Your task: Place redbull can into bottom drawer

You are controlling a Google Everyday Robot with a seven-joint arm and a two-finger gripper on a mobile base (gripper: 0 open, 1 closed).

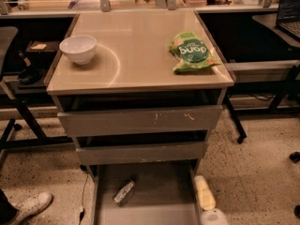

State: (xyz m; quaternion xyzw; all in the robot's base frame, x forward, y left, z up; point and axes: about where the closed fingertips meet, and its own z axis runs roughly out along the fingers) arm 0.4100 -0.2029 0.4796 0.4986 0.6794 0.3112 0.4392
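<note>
Down in the bottom drawer (pixel 157 193) the redbull can (pixel 124 192) lies flat, apart from the hand (pixel 205 194) at its right wall, open or closed I cannot tell; placing seems done, retreat comes next.

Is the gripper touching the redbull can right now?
Apart. The camera view shows the redbull can lying left on the bottom drawer floor, with bare floor between it and the gripper by the drawer's right edge.
</note>
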